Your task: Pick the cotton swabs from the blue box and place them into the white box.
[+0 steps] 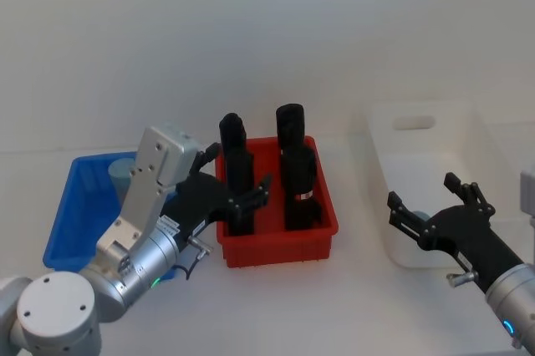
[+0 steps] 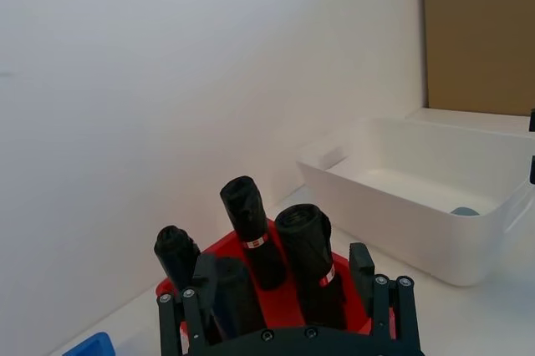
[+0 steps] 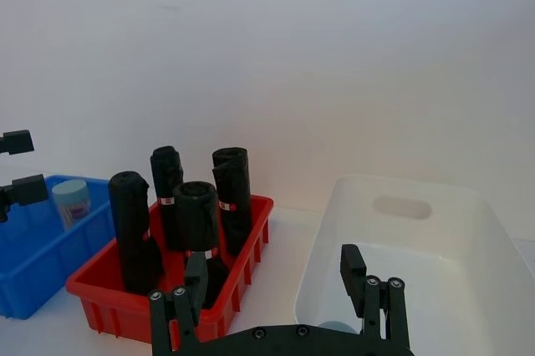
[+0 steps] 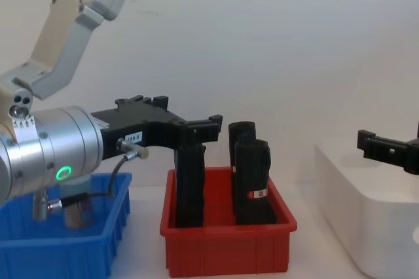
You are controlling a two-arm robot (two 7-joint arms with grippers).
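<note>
Cotton swabs (image 3: 71, 201): one tub in blue box (image 1: 67, 222), second tub (image 3: 338, 328) in white box (image 1: 401, 254) under right gripper (image 1: 422, 191). We see both grippers spread wide, empty; left gripper (image 1: 240, 170) by red bin (image 1: 280, 249), likely staged for pickup.

Nothing legible; the white sticker (image 4: 131, 137) on the left end effector (image 1: 237, 169) is too small

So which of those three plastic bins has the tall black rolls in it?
The shallow red plastic bin in the middle, between the bright blue bin and the large white box. Only it holds upright black rolls.
</note>
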